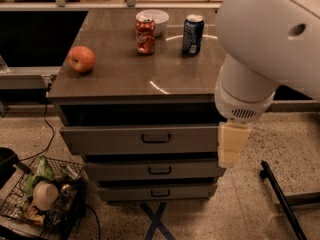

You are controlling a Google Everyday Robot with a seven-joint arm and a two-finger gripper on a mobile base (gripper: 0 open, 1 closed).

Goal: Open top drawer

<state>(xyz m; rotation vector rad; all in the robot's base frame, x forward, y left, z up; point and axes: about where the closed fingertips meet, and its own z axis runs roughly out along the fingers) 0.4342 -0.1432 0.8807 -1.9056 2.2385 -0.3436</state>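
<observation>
The top drawer (115, 140) is the widest grey front under the brown tabletop (130, 79), with a small dark loop handle (156, 138) at its centre. A dark gap shows above the front, and no interior is visible. Two narrower drawer fronts (160, 170) sit below it. My gripper (231, 145) is a cream-coloured piece hanging from the big white arm (265, 44). It is at the right end of the top drawer front, well to the right of the handle, and holds nothing that I can see.
On the tabletop stand a red apple (81, 59), a red can (145, 35), a blue can (192, 34) and a white bowl (152, 20). A wire basket of clutter (45, 196) sits on the floor at left, with a cable. A dark pole (280, 199) lies at right.
</observation>
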